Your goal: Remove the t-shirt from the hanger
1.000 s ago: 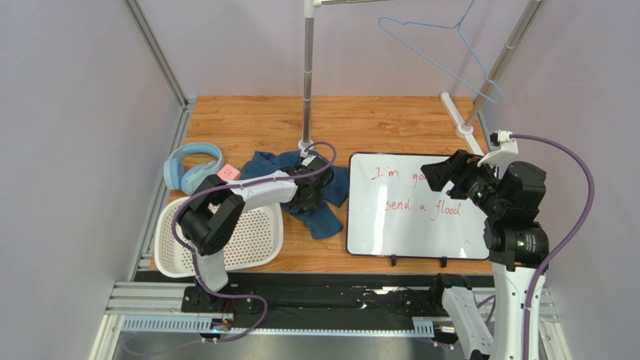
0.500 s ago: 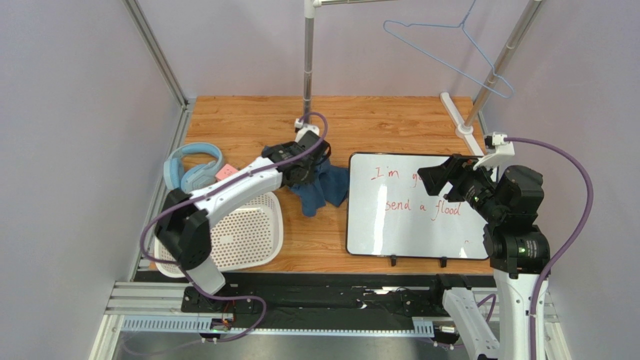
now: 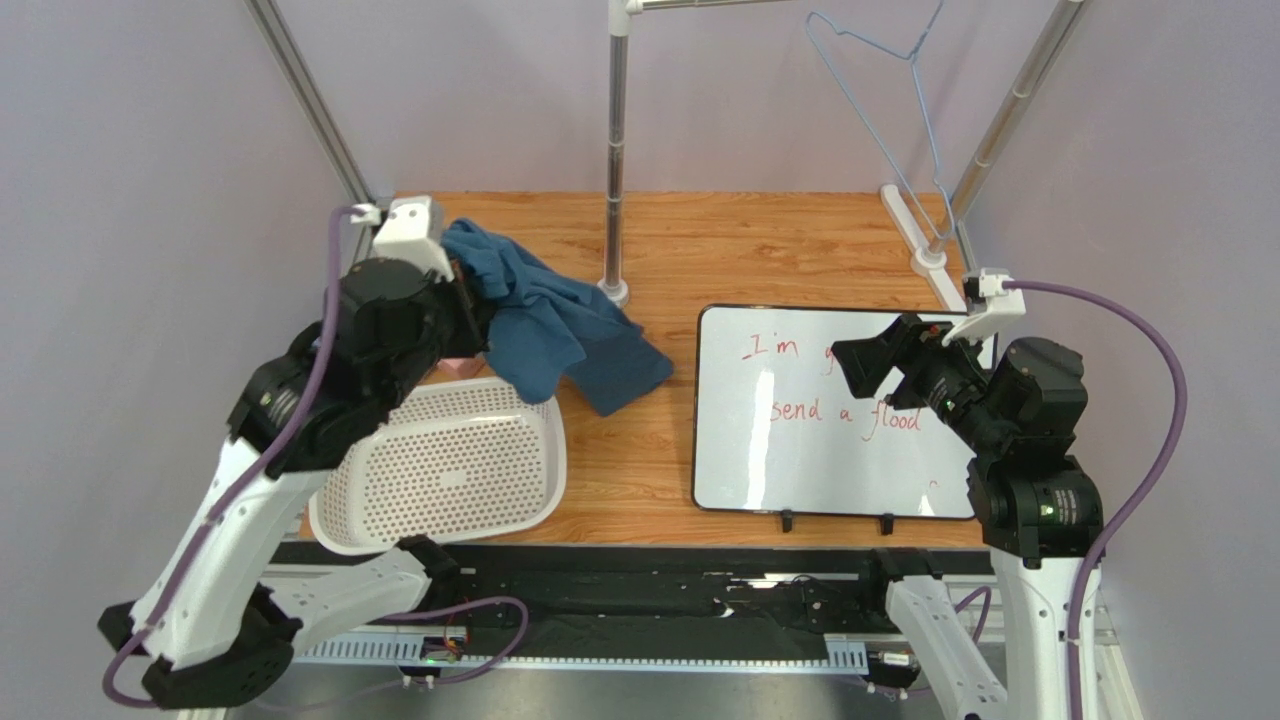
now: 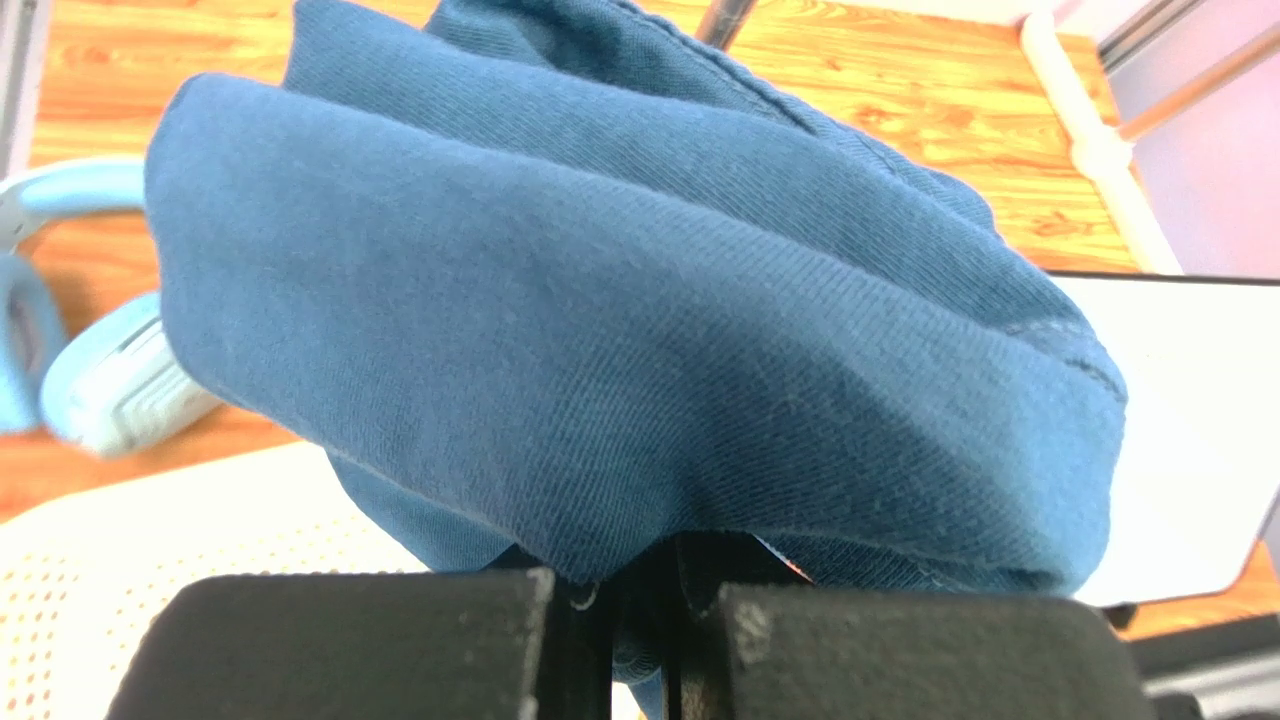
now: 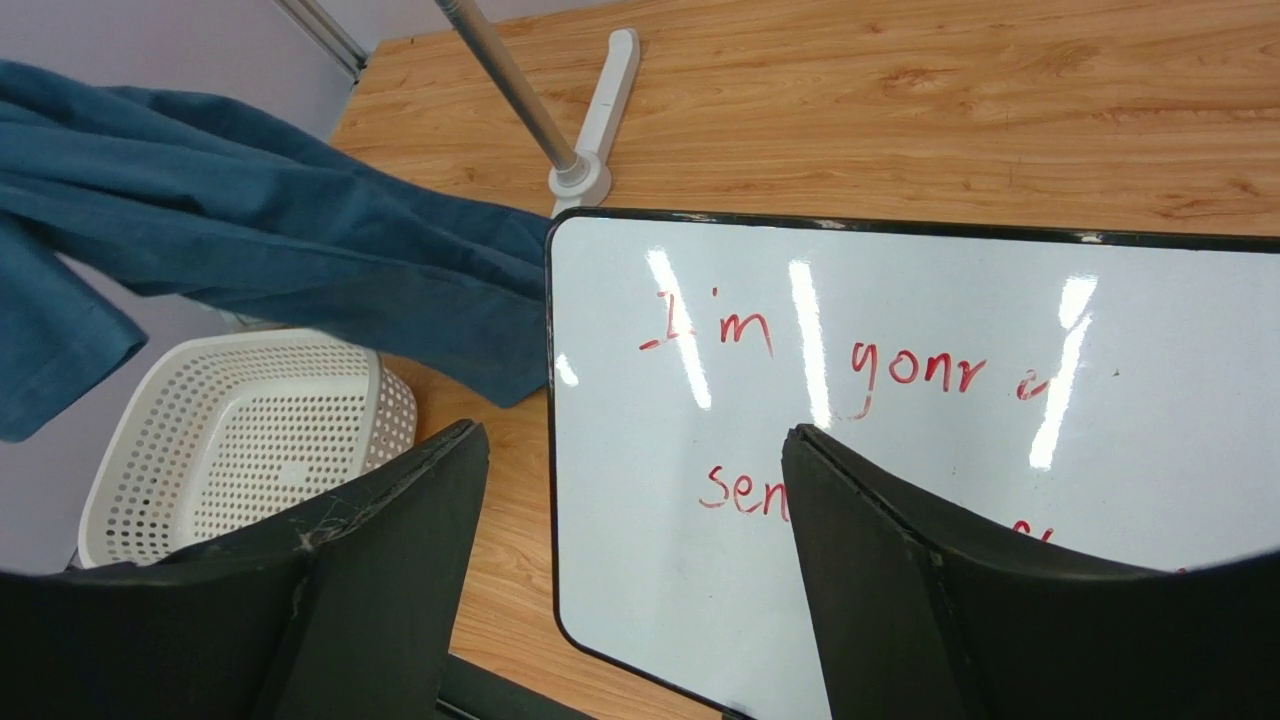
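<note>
The dark teal-blue t-shirt (image 3: 549,318) hangs bunched from my left gripper (image 3: 469,318), which is shut on it and holds it raised over the table's left side; its lower end trails toward the whiteboard. The cloth fills the left wrist view (image 4: 631,285) and shows at the left of the right wrist view (image 5: 256,225). The pale-blue wire hanger (image 3: 887,90) hangs bare from the rack at the top right, turned nearly edge-on. My right gripper (image 3: 875,360) is open and empty above the whiteboard (image 3: 819,413).
A white perforated basket (image 3: 451,473) sits at the front left. Pale-blue headphones (image 4: 90,375) lie behind it. A grey rack pole (image 3: 615,150) stands at the table's middle back, with a slanted pole (image 3: 999,128) at the right.
My left arm has lifted the shirt off the table and swung it left and up. The hanger has swung round to nearly edge-on. The right gripper has barely moved.
</note>
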{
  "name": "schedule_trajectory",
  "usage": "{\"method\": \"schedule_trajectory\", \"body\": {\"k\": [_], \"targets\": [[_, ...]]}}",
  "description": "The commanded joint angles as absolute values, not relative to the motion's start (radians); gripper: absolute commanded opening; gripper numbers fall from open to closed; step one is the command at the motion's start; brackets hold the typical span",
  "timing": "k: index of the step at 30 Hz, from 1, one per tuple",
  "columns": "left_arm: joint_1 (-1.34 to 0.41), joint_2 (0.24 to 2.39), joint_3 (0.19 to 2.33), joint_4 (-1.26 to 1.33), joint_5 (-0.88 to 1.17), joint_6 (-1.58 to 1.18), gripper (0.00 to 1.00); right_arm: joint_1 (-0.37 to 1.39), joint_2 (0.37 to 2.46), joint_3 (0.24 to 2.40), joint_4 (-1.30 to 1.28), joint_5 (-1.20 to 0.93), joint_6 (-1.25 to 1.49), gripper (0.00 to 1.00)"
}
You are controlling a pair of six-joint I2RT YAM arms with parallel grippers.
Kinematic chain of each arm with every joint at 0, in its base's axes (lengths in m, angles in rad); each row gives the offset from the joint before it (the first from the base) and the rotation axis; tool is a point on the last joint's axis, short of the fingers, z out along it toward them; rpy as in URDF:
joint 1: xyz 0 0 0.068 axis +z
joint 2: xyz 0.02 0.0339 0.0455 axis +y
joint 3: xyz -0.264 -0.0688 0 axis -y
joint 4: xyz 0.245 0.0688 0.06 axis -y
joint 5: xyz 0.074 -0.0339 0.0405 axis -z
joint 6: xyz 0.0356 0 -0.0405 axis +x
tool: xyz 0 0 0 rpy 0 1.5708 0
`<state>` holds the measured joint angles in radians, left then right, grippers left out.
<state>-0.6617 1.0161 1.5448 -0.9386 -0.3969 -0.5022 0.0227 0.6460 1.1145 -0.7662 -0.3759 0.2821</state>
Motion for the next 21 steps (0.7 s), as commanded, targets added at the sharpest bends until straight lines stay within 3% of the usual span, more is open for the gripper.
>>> {"method": "schedule_trajectory", "body": {"k": [1, 13, 21], "targets": [[-0.663, 0.855, 1.514, -1.054, -0.413, -0.535, 0.00, 0.037, 0.634, 1.124, -0.736, -0.370, 0.264, 0.78], [-0.663, 0.509, 1.623, -1.206, -0.617, -0.506, 0.00, 0.049, 0.624, 1.101, -0.715, -0.383, 0.271, 0.78], [-0.663, 0.492, 1.582, -1.259, -0.669, -0.523, 0.00, 0.049, 0.630, 1.094, -0.712, -0.387, 0.272, 0.78]]}}
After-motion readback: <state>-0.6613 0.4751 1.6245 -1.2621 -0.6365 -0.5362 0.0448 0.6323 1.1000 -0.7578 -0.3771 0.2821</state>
